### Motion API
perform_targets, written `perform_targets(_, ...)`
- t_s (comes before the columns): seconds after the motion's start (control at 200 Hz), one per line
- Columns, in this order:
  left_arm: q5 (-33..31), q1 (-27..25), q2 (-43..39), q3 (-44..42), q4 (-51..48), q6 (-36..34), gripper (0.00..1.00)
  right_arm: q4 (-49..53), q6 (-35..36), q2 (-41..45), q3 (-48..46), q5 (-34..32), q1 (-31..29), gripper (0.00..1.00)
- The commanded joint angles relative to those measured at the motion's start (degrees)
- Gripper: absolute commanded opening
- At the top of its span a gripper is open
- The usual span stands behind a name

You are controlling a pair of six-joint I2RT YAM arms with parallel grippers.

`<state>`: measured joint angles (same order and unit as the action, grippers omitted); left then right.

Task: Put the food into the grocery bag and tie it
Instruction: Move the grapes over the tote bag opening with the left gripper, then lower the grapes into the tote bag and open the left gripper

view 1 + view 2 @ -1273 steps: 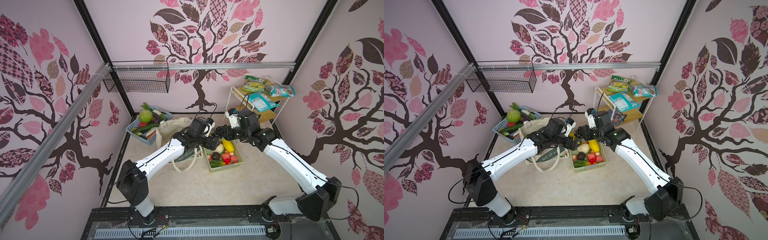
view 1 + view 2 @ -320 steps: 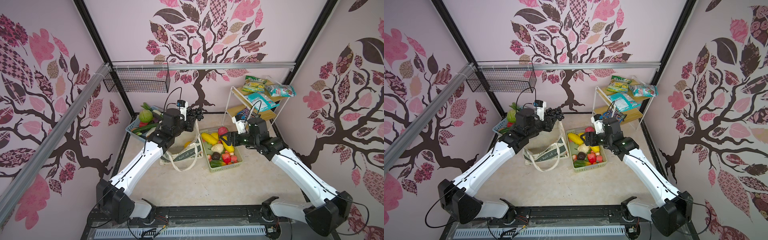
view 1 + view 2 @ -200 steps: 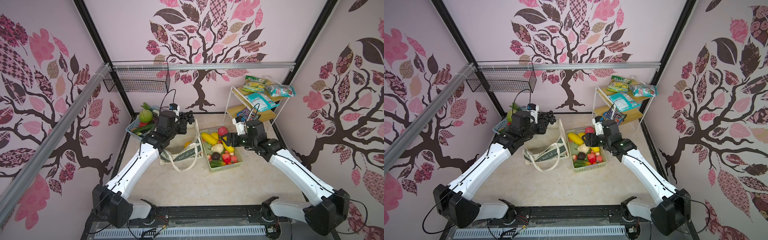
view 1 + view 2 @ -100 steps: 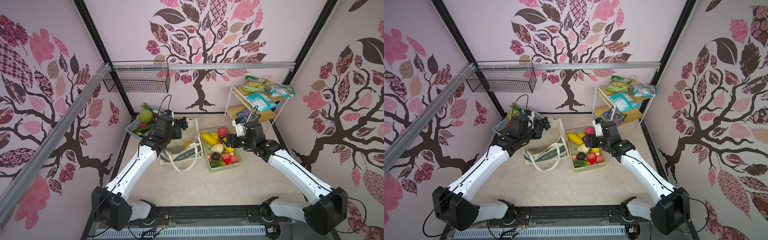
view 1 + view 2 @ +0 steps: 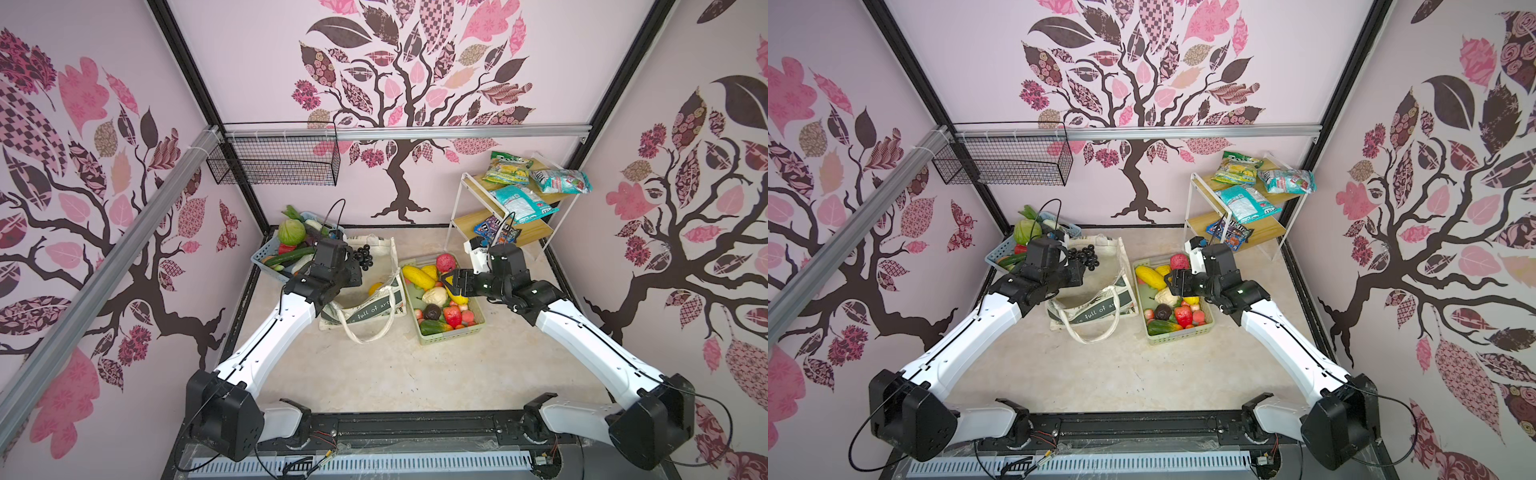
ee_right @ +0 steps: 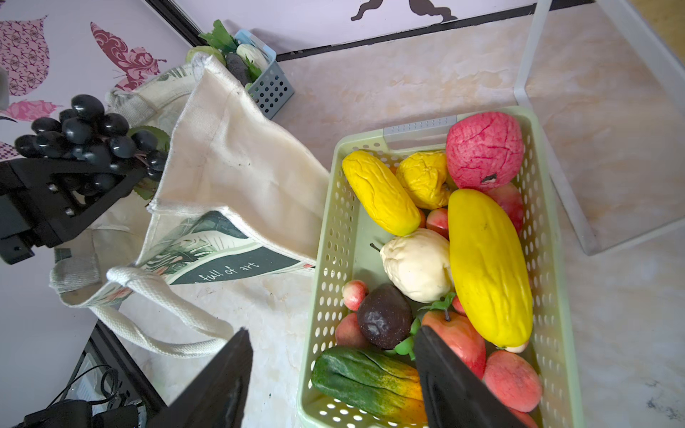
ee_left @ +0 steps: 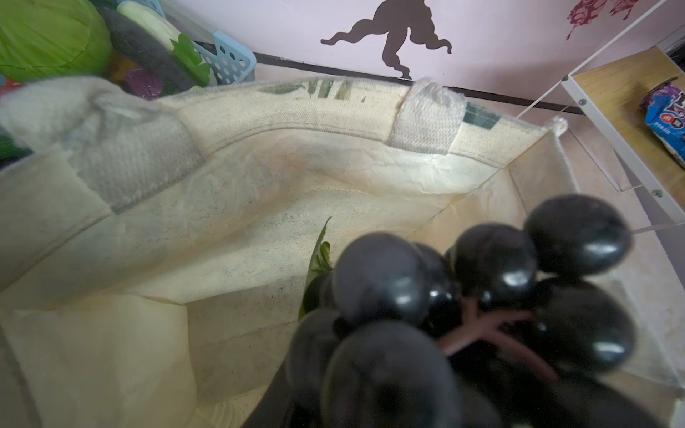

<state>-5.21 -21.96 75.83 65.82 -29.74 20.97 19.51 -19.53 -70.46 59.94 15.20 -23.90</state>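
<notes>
My left gripper [image 5: 352, 268] is shut on a dark grape bunch [image 5: 365, 255] and holds it over the open mouth of the grocery bag [image 5: 374, 306], a cream tote with a green band. The left wrist view shows the grapes [image 7: 482, 296] close up against the bag's pale inside [image 7: 259, 207]; the jaws are hidden behind them. An orange fruit [image 5: 375, 288] lies inside the bag. My right gripper [image 6: 331, 333] hangs open and empty over the near end of the pale-green basket [image 6: 326, 222], which holds yellow fruits [image 6: 485, 266], a red bumpy fruit [image 6: 483, 148] and other food.
A blue basket [image 5: 266, 266] with a green cabbage [image 5: 291, 230] and other vegetables stands behind the bag at the left wall. A white-framed shelf [image 5: 519, 232] with snack packets fills the back right corner. A black wire basket [image 5: 274, 160] hangs on the back rail.
My left arm has taken the grape bunch from my right gripper and carried it up and leftwards, then down over the bag's mouth. The right gripper has opened and come down a little over the basket.
</notes>
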Motion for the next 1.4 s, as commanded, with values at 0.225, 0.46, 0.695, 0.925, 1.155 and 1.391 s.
perform_targets(0.225, -1.0, 0.0, 2.2, -1.2, -2.6, 0.5, 0.31, -1.2, -0.8, -1.1, -0.5, 0.4, -0.1, 0.72)
perform_targets(0.46, -2.3, 0.1, 3.6, -0.6, -5.5, 0.6, 0.31, -1.9, -1.2, -1.3, -1.0, 0.7, -0.3, 0.72)
perform_targets(0.695, -4.3, 0.1, 4.2, -0.9, -7.6, 1.0, 0.31, -2.5, -1.2, -1.6, -1.4, 0.9, -0.5, 0.72)
perform_targets(0.925, -6.1, 0.1, 6.0, 0.1, -9.8, 0.7, 0.31, -2.7, -1.3, -1.6, -1.7, 0.9, -0.6, 0.72)
perform_targets(1.155, -6.6, 0.1, 7.4, 0.6, -11.2, 1.4, 0.31, -2.7, -1.3, -1.5, -2.0, 0.9, -0.6, 0.72)
perform_targets(1.391, -5.6, 0.1, 9.6, 0.9, -12.2, 2.7, 0.31, -2.8, -1.3, -1.5, -2.2, 0.9, -0.6, 0.72)
